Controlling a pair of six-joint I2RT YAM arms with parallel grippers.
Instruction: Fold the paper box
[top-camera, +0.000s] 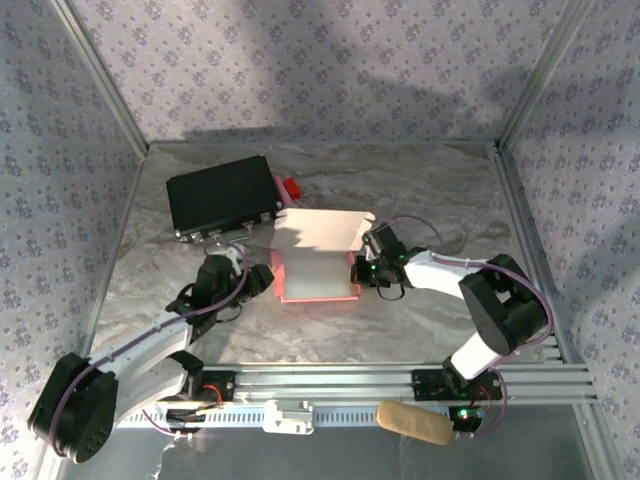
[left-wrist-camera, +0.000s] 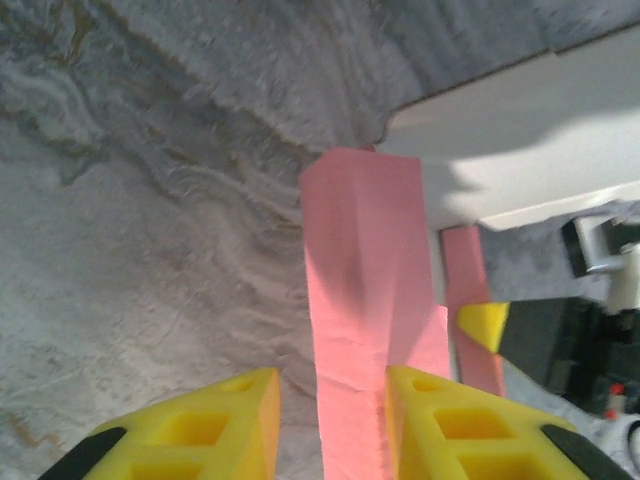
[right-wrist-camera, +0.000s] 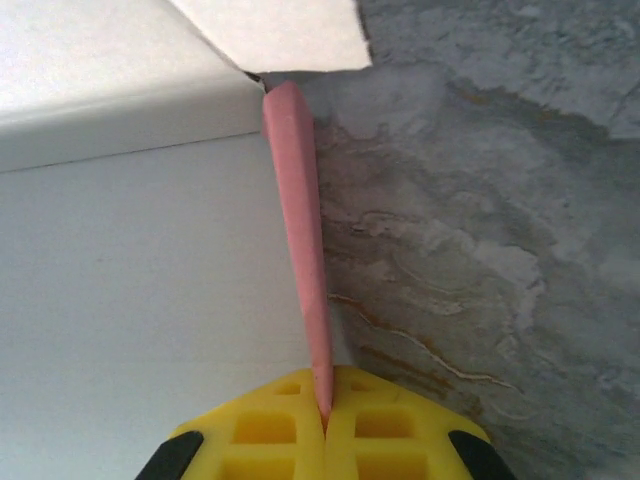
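Observation:
The paper box (top-camera: 315, 268) lies partly folded at the table's middle, pink outside and whitish inside, its back flap (top-camera: 320, 228) raised. My left gripper (top-camera: 262, 280) is at the box's left side. In the left wrist view it (left-wrist-camera: 333, 425) is open, and the pink side wall (left-wrist-camera: 365, 300) stands between the yellow fingers, against the right one. My right gripper (top-camera: 358, 270) is at the box's right side. In the right wrist view it (right-wrist-camera: 322, 405) is shut on the thin edge of the pink side wall (right-wrist-camera: 297, 210), with the pale inner floor (right-wrist-camera: 130, 300) to its left.
A black rectangular case (top-camera: 222, 195) lies behind the box at the left, with a small red object (top-camera: 291, 187) at its right end. A tan roll (top-camera: 412, 422) rests on the front rail. Metal frame posts border the marbled table (top-camera: 440, 190).

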